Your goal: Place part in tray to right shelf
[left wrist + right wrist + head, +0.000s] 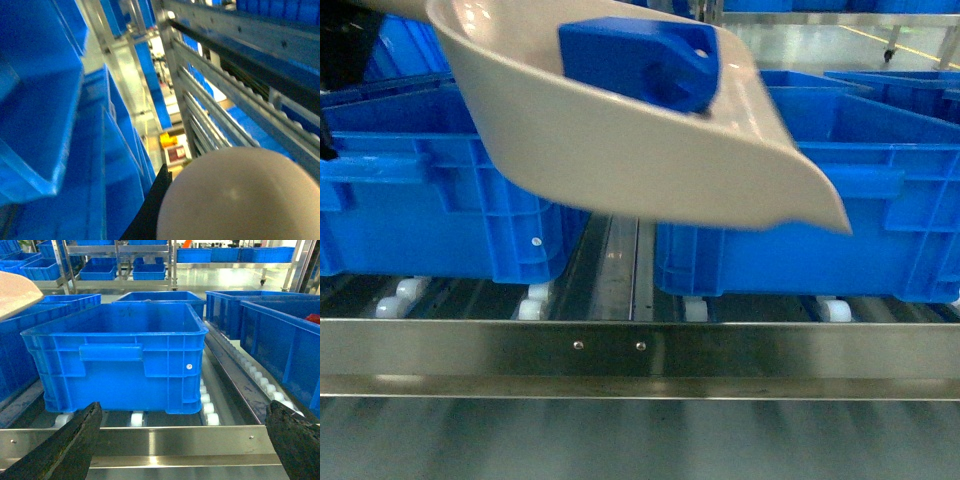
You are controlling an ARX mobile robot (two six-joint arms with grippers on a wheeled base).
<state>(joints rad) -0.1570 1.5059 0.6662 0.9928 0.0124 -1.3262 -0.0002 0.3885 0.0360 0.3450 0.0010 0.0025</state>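
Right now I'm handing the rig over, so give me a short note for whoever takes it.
Left gripper: not clearly seen; its wrist camera shows the tray's rounded back close up, so its grip is likely but unconfirmed.
Right gripper: open, empty, facing a blue crate on the shelf.
The tray is held tilted above the shelf rail, lip toward the right-hand crate.
The part lies inside the tray.
Done: part carried to the shelf.
Left: tip it out, probably into the right-hand crate.
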